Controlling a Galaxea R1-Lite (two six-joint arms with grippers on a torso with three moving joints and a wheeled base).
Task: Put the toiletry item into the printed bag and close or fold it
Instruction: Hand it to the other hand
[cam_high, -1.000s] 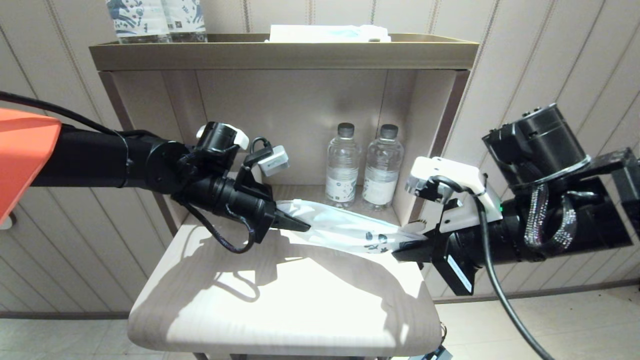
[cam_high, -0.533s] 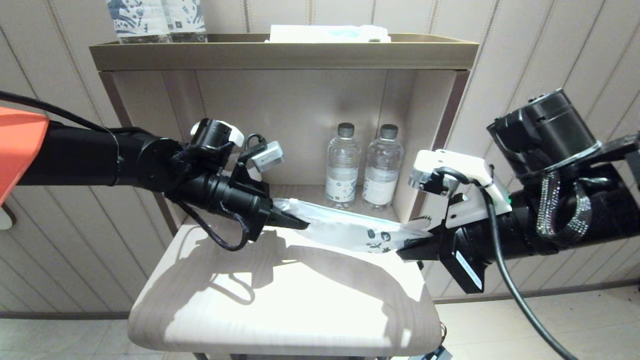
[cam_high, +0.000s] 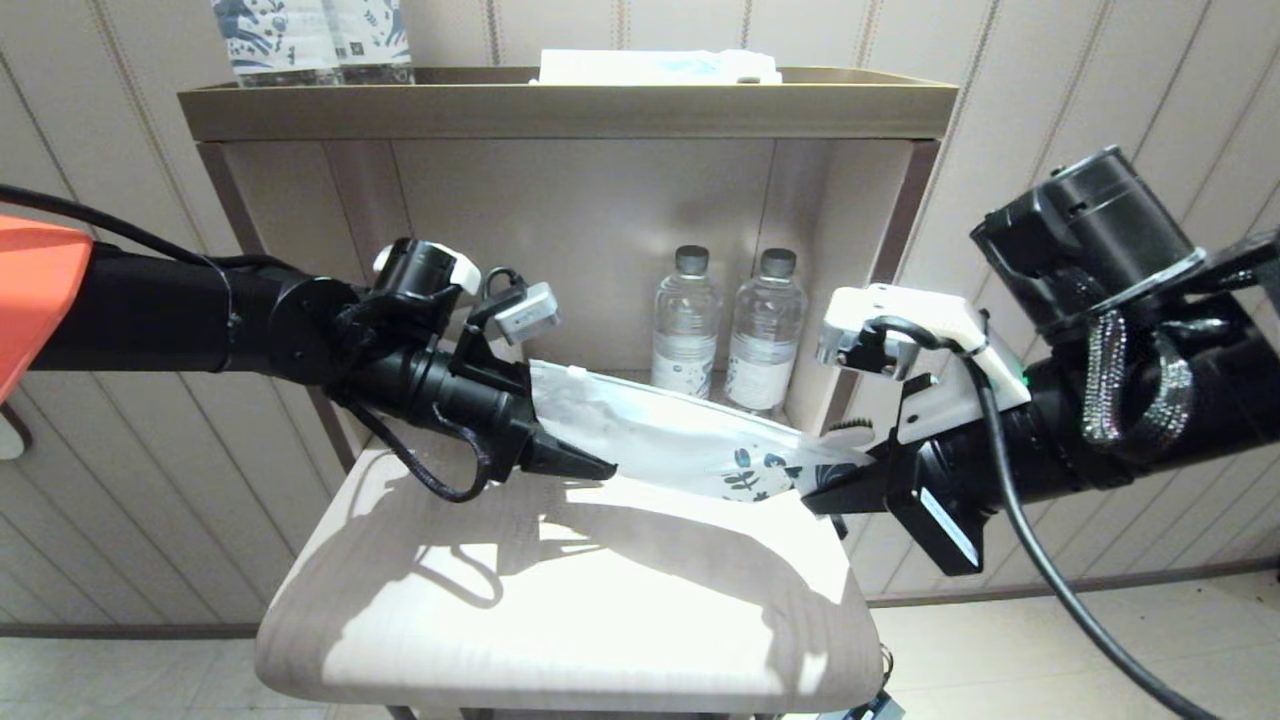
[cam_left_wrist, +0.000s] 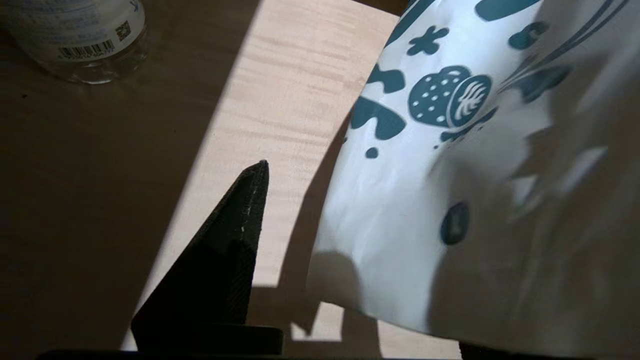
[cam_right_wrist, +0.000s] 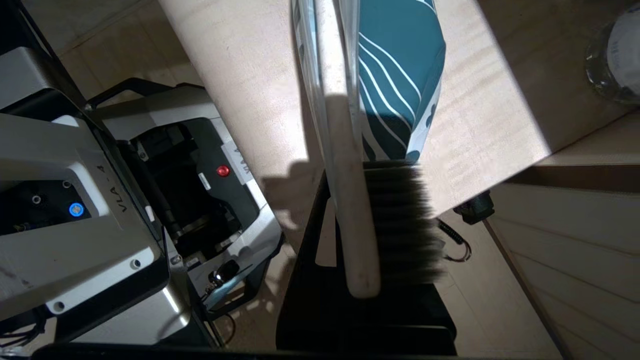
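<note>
Right pincer: closed on the head end of the brush, in front of the bottles and to their right.
Brush: the handle is seen running from the right pincer into the printed end of the bag; the bristled head is left outside, just at the pincer.
Bag: held in the air in front of the bottles. The printed end is at the right pincer. The plain end rises to the left of the bottles, against the left pincer.
Left pincer: left of the bottles and in front of them, judged to be parted. One finger is seen clear of the bag, with bare surface between them. The other finger is hidden behind the bag, so no grip on the bag is shown.
Surface: lies below both pincers in front of the bottles and is not touched by the bag, as far as can be told.
Step in hand: insertion is judged to be under way. The handle is in and the head is not.
Next move: the plain end would need to be gripped or steadied by the left pincer so that the brush can be pushed fully in. The brush must then be let go before the mouth is folded.
Risk: with only one end held, the bag may swing or slide off the handle.
</note>
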